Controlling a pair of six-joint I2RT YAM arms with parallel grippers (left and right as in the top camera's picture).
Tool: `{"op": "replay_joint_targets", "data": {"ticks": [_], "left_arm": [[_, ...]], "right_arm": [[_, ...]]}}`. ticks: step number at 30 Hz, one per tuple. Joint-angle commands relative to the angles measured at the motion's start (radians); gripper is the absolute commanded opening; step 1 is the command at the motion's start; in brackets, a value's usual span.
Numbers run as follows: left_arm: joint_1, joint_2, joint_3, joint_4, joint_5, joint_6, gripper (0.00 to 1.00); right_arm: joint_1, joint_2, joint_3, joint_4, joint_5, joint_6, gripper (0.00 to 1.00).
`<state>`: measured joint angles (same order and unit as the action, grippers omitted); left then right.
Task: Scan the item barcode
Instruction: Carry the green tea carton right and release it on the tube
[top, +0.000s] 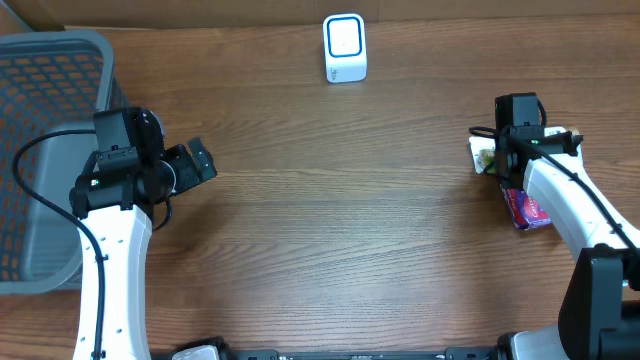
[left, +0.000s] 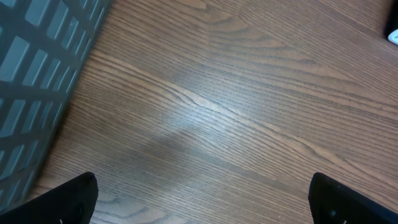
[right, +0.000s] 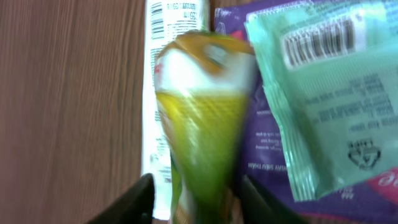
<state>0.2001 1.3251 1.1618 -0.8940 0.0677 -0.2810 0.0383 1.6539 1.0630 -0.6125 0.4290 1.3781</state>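
1. Right gripper (top: 497, 160) at three o'clock on the table (top: 330, 220), jaws parted around a blurred yellow-green pouch (right: 202, 118), with a gap on one side.
2. Purple packet (right: 261, 149) and barcoded green sachet (right: 323, 106) lie beneath.
3. Left gripper (top: 205, 162) at nine o'clock, jaws wide apart, empty.
4. White scanner (top: 345, 48) at twelve o'clock.

Mock shop checkout: scanner (top: 345, 48), basket (top: 50, 150) and barcoded packets (right: 323, 93) on a wooden table (top: 330, 230).

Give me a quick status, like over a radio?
Left gripper open over bare table. Right gripper straddles blurred yellow-green packet, grip unclear. Nothing between it and white scanner.
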Motion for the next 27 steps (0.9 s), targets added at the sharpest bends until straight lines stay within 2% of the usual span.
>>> {"op": "replay_joint_targets", "data": {"ticks": [1, 5, 7, 8, 10, 11, 13, 14, 15, 16, 21, 24, 27], "left_arm": [[0.001, -0.010, -0.002, 0.001, 0.003, 0.019, 1.00], [0.001, -0.010, -0.002, 0.001, 0.003, 0.019, 1.00], [0.001, -0.010, -0.002, 0.001, 0.003, 0.019, 0.99], [0.000, -0.010, -0.002, 0.002, 0.003, 0.019, 0.99], [0.001, -0.010, -0.002, 0.002, 0.003, 0.019, 1.00], [0.001, -0.010, -0.002, 0.001, 0.003, 0.019, 1.00], [0.001, -0.010, -0.002, 0.001, 0.003, 0.019, 1.00], [0.001, -0.010, -0.002, 0.002, 0.003, 0.019, 1.00], [0.001, -0.010, -0.002, 0.001, 0.003, 0.019, 1.00], [0.001, -0.010, -0.002, 0.001, 0.003, 0.019, 1.00], [0.001, -0.010, -0.002, 0.001, 0.003, 0.019, 1.00], [0.001, -0.010, -0.002, 0.001, 0.003, 0.019, 1.00], [0.001, -0.010, -0.002, 0.001, 0.003, 0.019, 0.99]], "right_arm": [[-0.001, -0.051, 0.055, 0.006, 0.050, -0.187, 0.51], [0.008, -0.134, 0.144, -0.051, 0.014, -0.519, 0.57], [0.019, -0.197, 0.201, -0.113, -0.073, -0.692, 0.40], [0.026, -0.232, 0.232, -0.153, -0.135, -0.765, 0.37], [0.042, -0.310, 0.291, -0.234, -0.257, -0.859, 0.39], [0.053, -0.371, 0.329, -0.294, -0.331, -0.874, 0.46], [0.063, -0.447, 0.362, -0.351, -0.418, -0.874, 0.49], [0.067, -0.494, 0.372, -0.380, -0.467, -0.874, 0.57], [0.068, -0.531, 0.373, -0.393, -0.505, -0.874, 0.94], [0.067, -0.578, 0.373, -0.405, -0.548, -0.874, 1.00], [0.067, -0.730, 0.373, -0.426, -0.706, -0.874, 1.00], [0.067, -0.803, 0.373, -0.469, -0.697, -0.886, 1.00], [0.067, -0.843, 0.373, -0.544, -0.591, -0.977, 1.00]]}}
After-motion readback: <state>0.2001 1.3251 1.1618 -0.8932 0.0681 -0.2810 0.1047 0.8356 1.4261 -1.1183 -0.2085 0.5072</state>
